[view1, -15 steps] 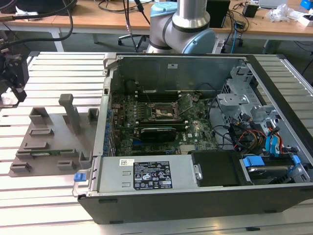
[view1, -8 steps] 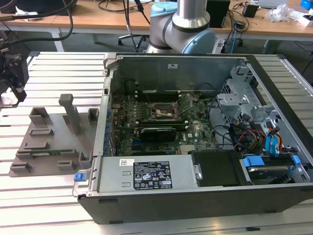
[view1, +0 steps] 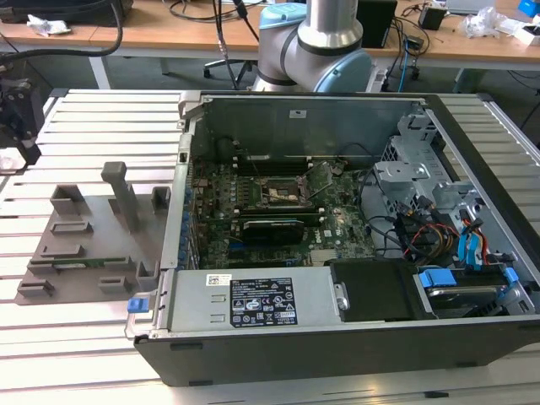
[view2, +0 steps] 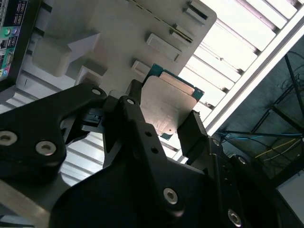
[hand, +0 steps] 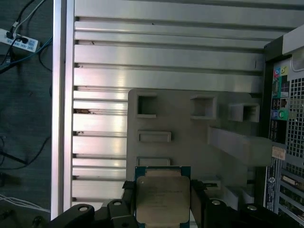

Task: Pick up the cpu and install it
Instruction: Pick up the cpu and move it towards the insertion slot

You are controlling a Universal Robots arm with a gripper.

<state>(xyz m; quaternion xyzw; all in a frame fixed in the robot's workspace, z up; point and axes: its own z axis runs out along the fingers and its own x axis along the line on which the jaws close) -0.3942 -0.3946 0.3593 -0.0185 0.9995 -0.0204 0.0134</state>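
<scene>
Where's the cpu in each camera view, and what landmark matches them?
First wrist view: the cpu is held in the gripper, above the grey tray.
Second wrist view: the cpu in the gripper, grey tray behind it.
Exterior view: the grey tray, your landmark, lies beside the computer case.

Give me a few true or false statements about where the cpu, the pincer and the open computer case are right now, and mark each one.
1. The pincer grips the cpu by two opposite edges. True.
2. The cpu already sits in the motherboard socket. False: it is in the pincer, above the grey holder plate, outside the case.
3. The computer case lies open with its motherboard exposed. True.
4. The grey holder plate lies inside the computer case. False: it rests on the slatted table, beside the case on the exterior view's left.
</scene>
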